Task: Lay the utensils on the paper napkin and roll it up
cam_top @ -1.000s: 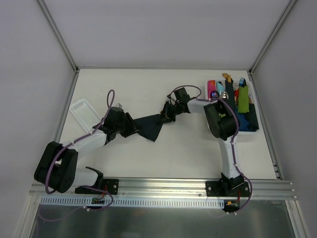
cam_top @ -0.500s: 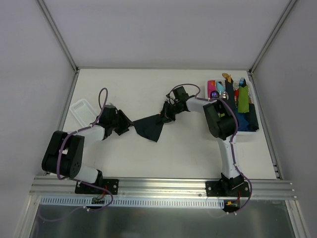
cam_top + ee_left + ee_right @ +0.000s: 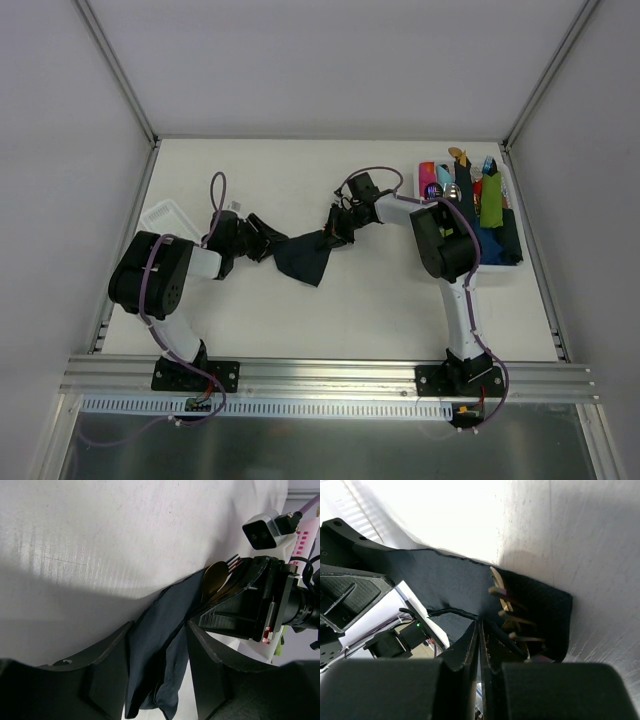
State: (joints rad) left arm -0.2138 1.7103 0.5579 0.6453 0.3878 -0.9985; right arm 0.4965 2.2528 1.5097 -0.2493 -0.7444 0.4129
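Hidden: spoon [image 3: 214, 577] and fork [image 3: 512, 625] handles, inside the paper napkin [image 3: 300, 258] fold.
Napkin axis: left-right, mid-worktop [image 3: 350, 310].
Left gripper [image 3: 160, 625]: jaws apart around one napkin end.
Right gripper [image 3: 479, 625]: clamped on the other end.

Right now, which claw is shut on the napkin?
The right claw, pinched shut on the dark napkin; the left claw stands open around it.

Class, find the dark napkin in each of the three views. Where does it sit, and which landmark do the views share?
Top external: napkin mid-table, between left gripper and right gripper.
Left wrist: napkin lower centre, between the fingers.
Right wrist: napkin centre-left, above the shut fingers.
Shared landmark: the right gripper at the napkin's edge.
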